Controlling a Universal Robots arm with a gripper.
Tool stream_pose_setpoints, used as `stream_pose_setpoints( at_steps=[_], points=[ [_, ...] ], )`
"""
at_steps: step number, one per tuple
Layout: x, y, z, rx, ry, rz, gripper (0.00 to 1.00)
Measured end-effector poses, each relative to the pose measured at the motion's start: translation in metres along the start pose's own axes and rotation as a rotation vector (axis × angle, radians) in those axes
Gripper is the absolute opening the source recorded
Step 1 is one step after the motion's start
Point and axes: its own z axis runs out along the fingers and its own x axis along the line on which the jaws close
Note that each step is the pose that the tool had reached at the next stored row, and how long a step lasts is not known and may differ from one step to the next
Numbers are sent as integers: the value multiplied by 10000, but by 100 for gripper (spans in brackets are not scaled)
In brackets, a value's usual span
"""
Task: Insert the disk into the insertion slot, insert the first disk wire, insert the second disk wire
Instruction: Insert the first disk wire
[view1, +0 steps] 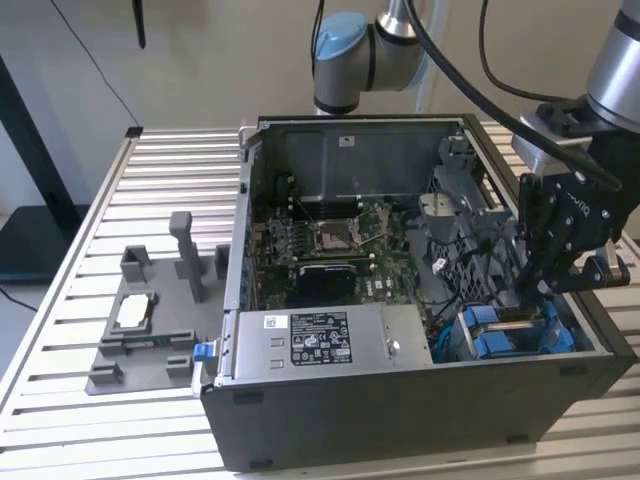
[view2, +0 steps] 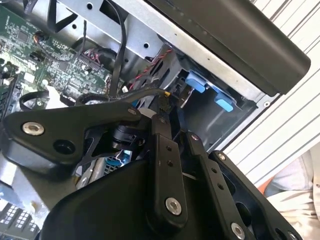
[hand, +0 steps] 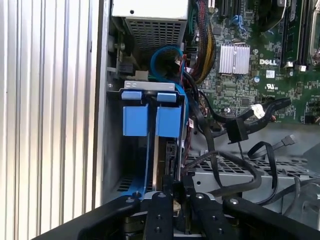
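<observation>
I am close in on my gripper. Its two black fingers sit very close together, with just a thin gap. Something small is pinched in that gap. A thin black disk wire seems to run off from the tips in the second wrist view, so I think I am holding its plug. I cannot tell if it is the first wire or the second one.

Right in front of the tips is the disk. It stands on its edge inside the insertion slot, next to two bright blue tabs. So the disk looks to be in its place, and I think the wire step is the one in hand.

This step needs care. The plug has to line up straight with the end of the disk and go in with a soft push. Other black wires hang just beside the slot and could get in the way.

Farther off is the green board with its little parts. Farther again, in the exterior view, the big silver box sits by the near wall of the dark computer case. Outside the case, on that view's left, a grey tray rests on the ribbed table.
</observation>
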Motion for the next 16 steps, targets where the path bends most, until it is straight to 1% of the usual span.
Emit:
stream_pose_setpoints(
  at_steps=[4,6,9,12,16],
  points=[
    [0,0,47,-6,-2,0,19],
    [-1,-2,61,-41,-2,-1,19],
    [-1,-4,76,-72,1,0,19],
    [0,-7,97,-76,-1,3,19],
    [0,-8,106,-85,-8,7,19]
  ],
)
